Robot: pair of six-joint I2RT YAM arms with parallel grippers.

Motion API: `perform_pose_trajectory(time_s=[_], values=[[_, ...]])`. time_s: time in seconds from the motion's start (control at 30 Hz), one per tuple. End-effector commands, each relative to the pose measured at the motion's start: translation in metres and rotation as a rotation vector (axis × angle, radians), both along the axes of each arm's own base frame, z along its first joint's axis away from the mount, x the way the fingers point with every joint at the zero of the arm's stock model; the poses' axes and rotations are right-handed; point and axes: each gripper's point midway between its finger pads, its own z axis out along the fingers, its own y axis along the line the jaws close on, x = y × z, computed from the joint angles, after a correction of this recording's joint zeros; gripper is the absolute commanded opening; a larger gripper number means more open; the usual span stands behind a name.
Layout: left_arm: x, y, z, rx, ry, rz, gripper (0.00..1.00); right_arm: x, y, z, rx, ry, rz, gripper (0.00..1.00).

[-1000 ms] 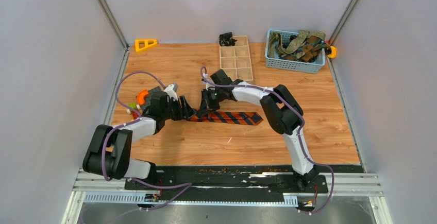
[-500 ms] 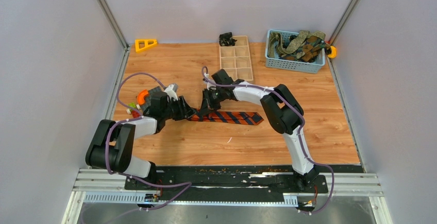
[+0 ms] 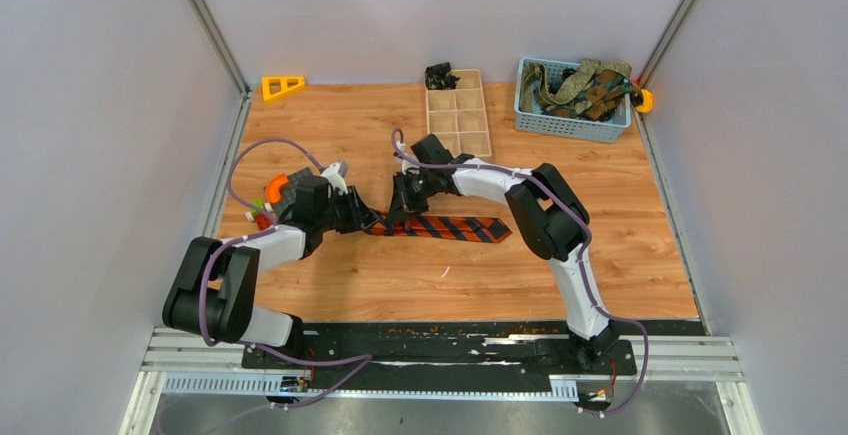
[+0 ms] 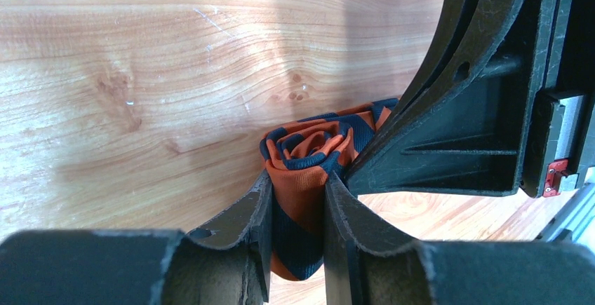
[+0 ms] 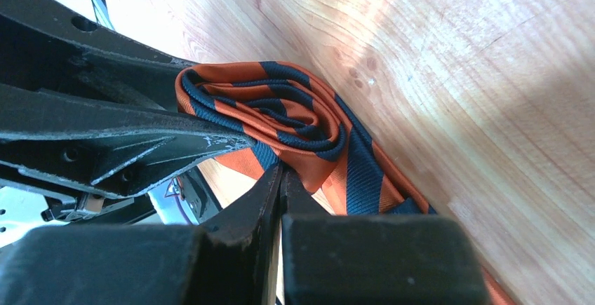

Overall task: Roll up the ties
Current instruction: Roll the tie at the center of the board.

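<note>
Striped tie (image 3: 450,227): orange and navy, flat on the surface (image 3: 400,280) at mid-frame in the top view, lying left to right, wide end to the right.
Roll (image 4: 309,147): left end of the tie wound into a loose spiral, standing on edge against the wood; layers uneven, centre visible in both wrist views.
Left claw (image 3: 368,219): at the tie's left end, clamped on the roll; in its wrist view, one finger (image 4: 261,207) pressed on each side of the orange fabric.
Right claw (image 3: 398,213): just right of the left one, reaching in from above in the frame; closed tight, tips together and touching the lower edge of the roll (image 5: 281,109); cannot tell whether any fabric is caught between them.
Claws: nearly touching each other, roll between them.
Other ties (image 3: 580,85): olive and brown, heaped in a blue basket (image 3: 570,127) at upper right.
Tray (image 3: 428,115): wooden, divided into compartments, upper centre, well apart from the striped tie.
Triangle (image 3: 283,86): yellow, upper left corner of the surface.
</note>
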Motion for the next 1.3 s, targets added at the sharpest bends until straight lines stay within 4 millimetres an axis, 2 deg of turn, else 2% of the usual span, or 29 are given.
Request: perform_pose_trajectory(time_s=[0.0, 0.3, 0.53, 0.83, 1.27], values=[[0.007, 0.0, 0.013, 0.11, -0.04, -0.003, 0.19, 0.009, 0.003, 0.008, 0.003, -0.055, -0.009, 0.03], [0.012, 0.005, 0.023, 0.28, -0.04, 0.041, 0.18, 0.006, 0.005, 0.006, 0.005, -0.045, -0.007, 0.03], [0.013, 0.005, 0.033, 0.376, -0.054, 0.046, 0.17, 0.005, 0.015, 0.006, 0.022, -0.035, 0.001, 0.03], [0.016, 0.006, 0.049, 0.482, -0.085, 0.042, 0.17, 0.006, 0.036, 0.008, 0.059, -0.023, 0.027, 0.02], [0.014, 0.012, 0.049, 0.568, -0.076, 0.047, 0.16, 0.01, 0.072, 0.026, 0.187, 0.027, 0.061, 0.02]])
